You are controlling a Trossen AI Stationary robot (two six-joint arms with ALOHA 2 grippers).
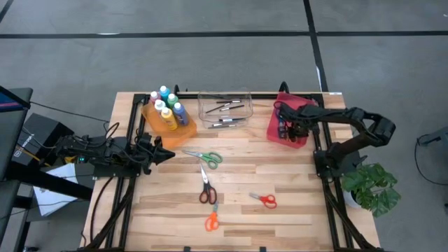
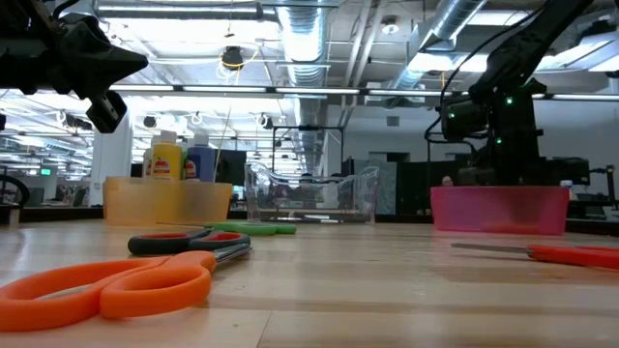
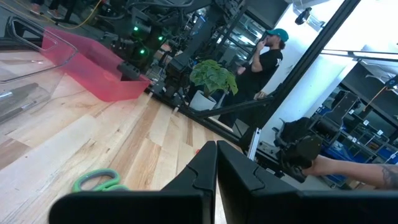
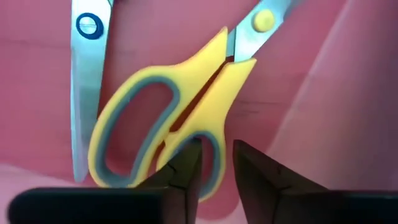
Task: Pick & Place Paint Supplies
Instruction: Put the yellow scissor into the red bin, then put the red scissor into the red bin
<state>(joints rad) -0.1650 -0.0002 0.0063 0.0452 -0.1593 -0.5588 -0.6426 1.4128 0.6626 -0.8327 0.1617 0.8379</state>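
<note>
The pale wooden worktop stood on grey floor, pipework overhead. The right pincer gaped slightly over yellow scissors, gripping nothing; the left pincer was closed, empty.

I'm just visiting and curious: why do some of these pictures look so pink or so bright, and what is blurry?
Right wrist view: the red bin fills the frame, so all looks pink; the yellow scissors are sharp. Low view: ceiling lights glare brightly, and the near orange scissors are soft. Left wrist view: the green scissors are blurred. High view: even light, faint shadows.
</note>
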